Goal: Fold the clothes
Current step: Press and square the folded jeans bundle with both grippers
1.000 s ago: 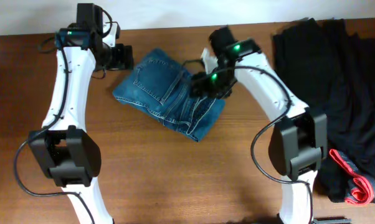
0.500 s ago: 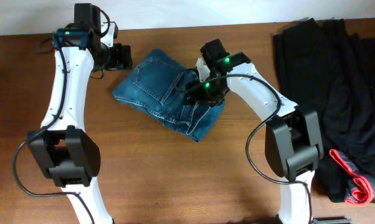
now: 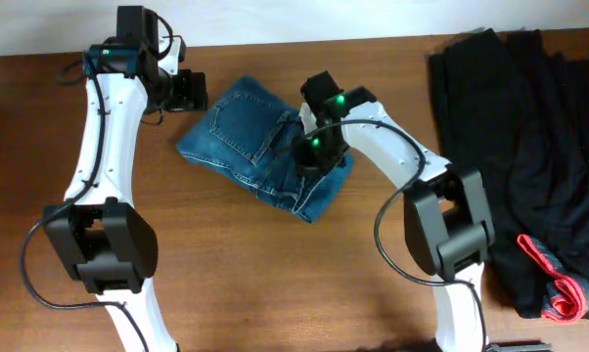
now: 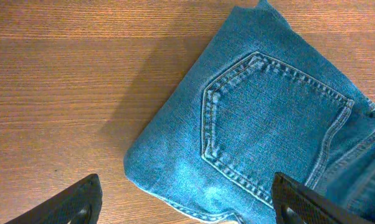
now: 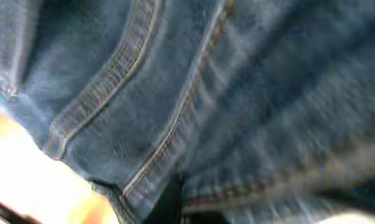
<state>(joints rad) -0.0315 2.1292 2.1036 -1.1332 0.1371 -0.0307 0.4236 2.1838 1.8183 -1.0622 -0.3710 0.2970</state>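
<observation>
The clothes, a pair of blue denim jeans (image 3: 250, 142), lie folded into a compact bundle on the wooden table (image 3: 275, 264). The left wrist view shows a stitched back pocket (image 4: 268, 118) facing up. My left gripper (image 3: 189, 90) hovers open just off the bundle's upper left corner, and its fingers (image 4: 81, 199) hang well above the table without touching the jeans. My right gripper (image 3: 307, 156) is pressed down onto the bundle's right half. In the right wrist view blurred denim (image 5: 194, 93) fills the frame, and the gripper (image 5: 175, 199) is shut with its dark tips buried in a fold of the jeans.
A pile of black garments (image 3: 529, 127) covers the table's right side, with a small red-pink item (image 3: 559, 284) on its lower part. The table's back edge runs just behind my left gripper.
My right gripper has come down onto the jeans and gone from open to shut. The left arm has not moved.
</observation>
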